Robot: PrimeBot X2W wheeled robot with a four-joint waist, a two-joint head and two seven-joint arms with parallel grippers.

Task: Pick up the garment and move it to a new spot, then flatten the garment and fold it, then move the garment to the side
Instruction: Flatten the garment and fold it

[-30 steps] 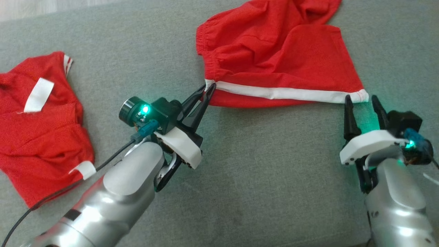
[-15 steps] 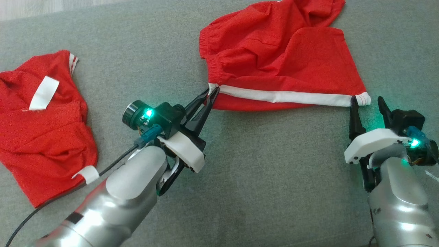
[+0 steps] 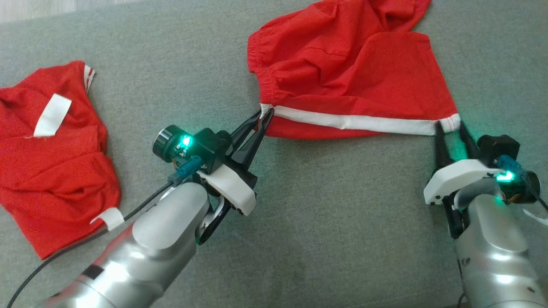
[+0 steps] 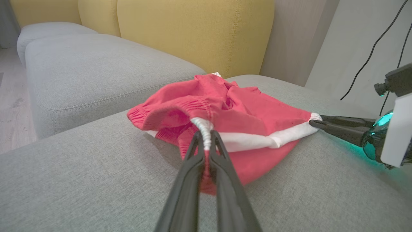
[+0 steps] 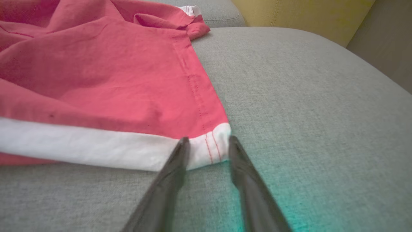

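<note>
- Gripping a white corner of the red shorts (image 3: 351, 72), left fingers (image 4: 188, 183) are pressing together.
- Right fingers (image 5: 167, 190) are standing apart, straddling the opposite white corner on the sofa (image 3: 342, 214).

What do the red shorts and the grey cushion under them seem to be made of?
Red shorts: probably thin woven cotton or a blend, matt; soft creases, stitched hem, gathered waistband.
Grey cushion: upholstery fabric, matt; fine flecked weave shows up close.
</note>
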